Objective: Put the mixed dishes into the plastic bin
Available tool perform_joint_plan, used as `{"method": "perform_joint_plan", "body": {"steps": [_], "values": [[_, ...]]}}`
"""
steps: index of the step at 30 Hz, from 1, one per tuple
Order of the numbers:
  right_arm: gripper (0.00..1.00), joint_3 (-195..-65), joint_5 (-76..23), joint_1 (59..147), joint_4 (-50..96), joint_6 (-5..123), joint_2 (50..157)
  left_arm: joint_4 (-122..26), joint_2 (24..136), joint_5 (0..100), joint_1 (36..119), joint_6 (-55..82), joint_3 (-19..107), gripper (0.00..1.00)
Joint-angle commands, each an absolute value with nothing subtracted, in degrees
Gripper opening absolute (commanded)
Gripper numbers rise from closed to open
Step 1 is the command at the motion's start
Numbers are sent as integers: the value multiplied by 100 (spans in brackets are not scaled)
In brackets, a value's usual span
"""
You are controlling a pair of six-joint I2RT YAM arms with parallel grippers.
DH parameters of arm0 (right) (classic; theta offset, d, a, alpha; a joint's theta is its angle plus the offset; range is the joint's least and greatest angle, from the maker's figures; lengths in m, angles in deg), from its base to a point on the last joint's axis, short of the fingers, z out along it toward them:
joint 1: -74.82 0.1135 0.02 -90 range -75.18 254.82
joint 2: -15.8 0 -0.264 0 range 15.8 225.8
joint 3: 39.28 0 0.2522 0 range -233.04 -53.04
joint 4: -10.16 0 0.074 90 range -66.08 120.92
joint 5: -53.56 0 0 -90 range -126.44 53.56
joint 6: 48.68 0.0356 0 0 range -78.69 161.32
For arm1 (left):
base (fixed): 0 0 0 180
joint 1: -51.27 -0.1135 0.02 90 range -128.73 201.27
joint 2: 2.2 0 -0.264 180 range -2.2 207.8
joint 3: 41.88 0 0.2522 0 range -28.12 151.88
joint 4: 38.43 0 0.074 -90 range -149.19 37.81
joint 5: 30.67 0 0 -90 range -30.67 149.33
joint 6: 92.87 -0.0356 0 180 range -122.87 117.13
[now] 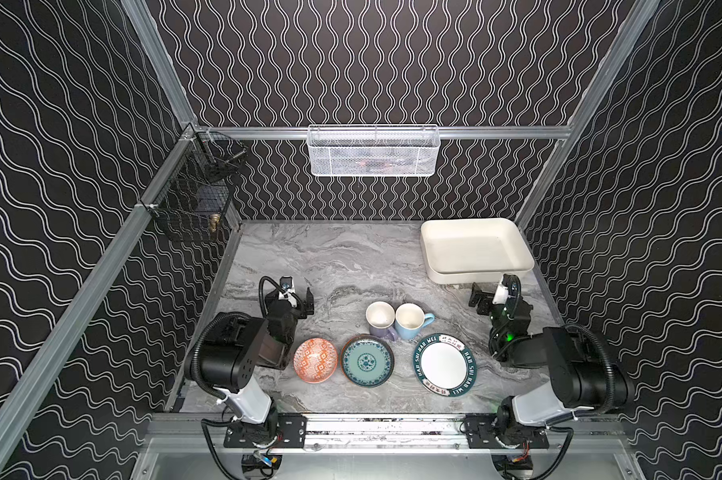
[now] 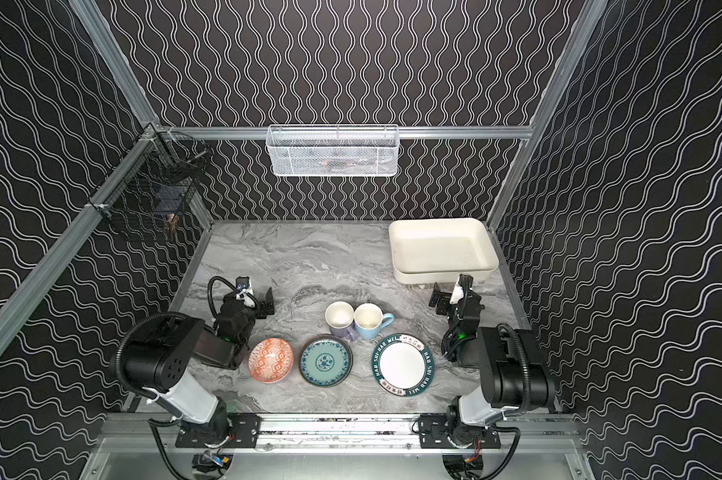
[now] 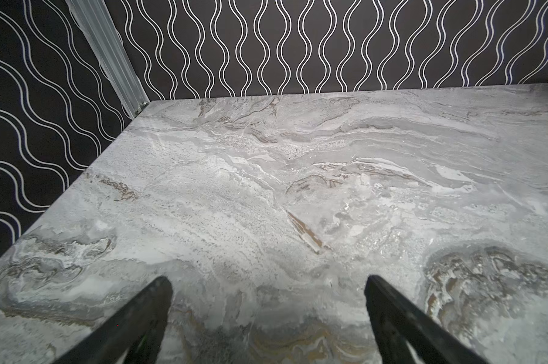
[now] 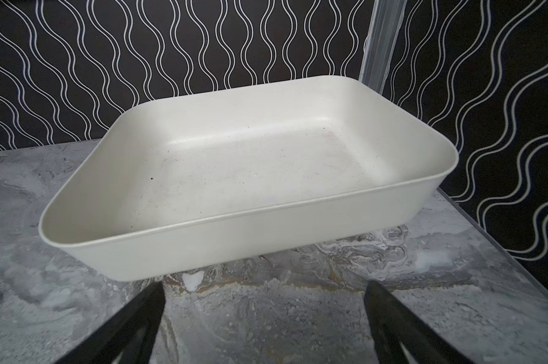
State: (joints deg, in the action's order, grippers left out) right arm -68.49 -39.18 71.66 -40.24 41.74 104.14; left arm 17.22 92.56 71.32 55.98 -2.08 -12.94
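**Two tools spread wide, five dishes lined up on the bench**

Both tools are released and hold nothing. The left tool [image 1: 303, 305] hovers low over bare marble at the left of the bench [image 1: 330, 257]; in its wrist view its two dark fingers [image 3: 152, 302] stand far apart over empty stone. The right tool [image 1: 480, 300] sits just in front of the plastic bin [image 1: 473, 249], fingers [image 4: 389, 312] equally splayed, with the near wall of the bin close ahead and not touched.

The bin stands in the far right corner of the bench, its long axis running roughly left to right along the back wall, slightly skewed so its left end sits nearer the arms. Its inside holds no dishes, only a few dark specks.

Between the arms, the lilac mug [image 1: 380, 320] and the light-blue mug [image 1: 410, 321] stand upright and touching, mouths up. The blue mug's handle points right, toward the right arm; the lilac mug's handle points toward the front edge. Nearer the front edge lie three dishes in a row: the orange-patterned bowl [image 1: 315, 359] just beside the left arm, the teal plate [image 1: 366, 360] resting on a darker plate of which only an edge shows, and the white plate with dark lettered rim [image 1: 444, 365] on the right.

A white mesh basket [image 1: 373, 150] hangs on the back rail and a black wire basket [image 1: 193, 191] on the left rail.
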Motion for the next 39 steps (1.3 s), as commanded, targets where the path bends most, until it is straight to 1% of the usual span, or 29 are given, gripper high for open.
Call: {"method": "perform_joint_plan", "body": {"steps": [1,7,8,9,12,13,19,24,39], "values": [[99,-6849,-3931,7163,-4318,4132,10416,1921,9228,7059,5571,-202,-1287,99],[99,-6851,-3928,7159,-4314,4134,10415,1909,9237,6992,5519,-184,-1282,99],[99,-6851,-3926,7165,-4314,4137,10416,1930,9230,6875,5523,-214,-1292,99],[99,-6851,-3925,7162,-4318,4144,10421,1898,9228,6533,5523,-331,-1283,99],[99,-6851,-3939,7149,-4314,4167,10420,2283,9224,6109,5523,-509,-1477,99],[99,-6851,-3928,7156,-4312,4158,10416,2198,9204,6053,5523,-514,-1459,99],[99,-6851,-3881,7108,-4300,4170,10405,1899,9231,6415,5507,-343,-1277,99],[99,-6834,-3541,6935,-4339,4245,10395,1856,9222,6381,5496,-329,-1261,99],[99,-6845,-3676,6998,-4299,4202,10376,1750,9233,6241,5400,-270,-1212,99]]}}
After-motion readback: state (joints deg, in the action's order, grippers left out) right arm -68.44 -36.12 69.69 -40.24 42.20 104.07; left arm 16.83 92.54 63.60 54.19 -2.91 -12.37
